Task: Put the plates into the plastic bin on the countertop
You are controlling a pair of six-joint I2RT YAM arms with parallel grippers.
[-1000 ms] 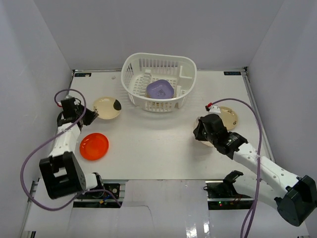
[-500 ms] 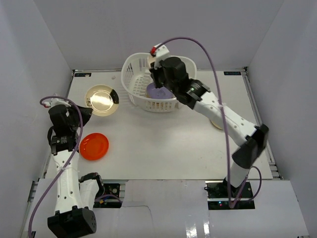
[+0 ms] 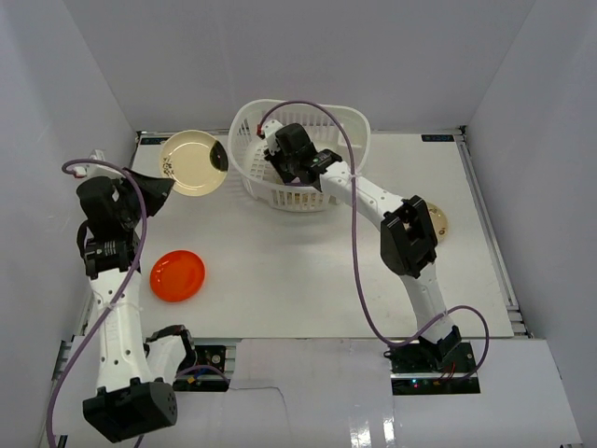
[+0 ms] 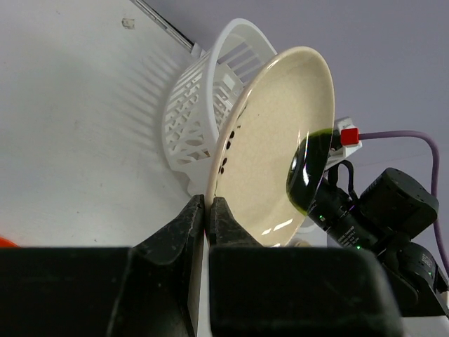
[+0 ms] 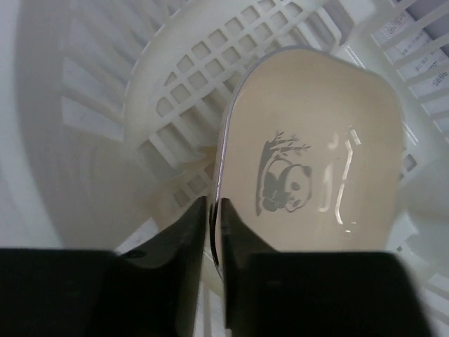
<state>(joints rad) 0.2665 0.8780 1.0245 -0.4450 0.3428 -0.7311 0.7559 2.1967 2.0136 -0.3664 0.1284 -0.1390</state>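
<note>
My left gripper [image 3: 160, 189] is shut on the rim of a round cream plate [image 3: 193, 161] with a dark green blot and holds it raised, left of the white plastic bin [image 3: 347, 128]. The left wrist view shows its jaws [image 4: 208, 210] pinching that plate [image 4: 273, 147] edge-on, with the bin [image 4: 200, 112] behind. My right gripper [image 3: 287, 156] is inside the bin, shut [image 5: 214, 210] on the rim of a cream rounded-square plate with a panda picture [image 5: 316, 147]. An orange-red plate [image 3: 177, 275] lies on the countertop [image 3: 280, 261]. A tan plate [image 3: 437, 221] lies at the right, partly hidden by my right arm.
White walls close in the countertop on three sides. My right arm stretches from the near right across to the bin. Its black wrist [image 4: 382, 210] shows just beyond the left-held plate. The bin's lattice wall [image 5: 175, 105] surrounds the panda plate.
My right gripper went from the tan plate at the right to the bin and now sits inside it. My left gripper lifted the cream plate up and toward the back.
</note>
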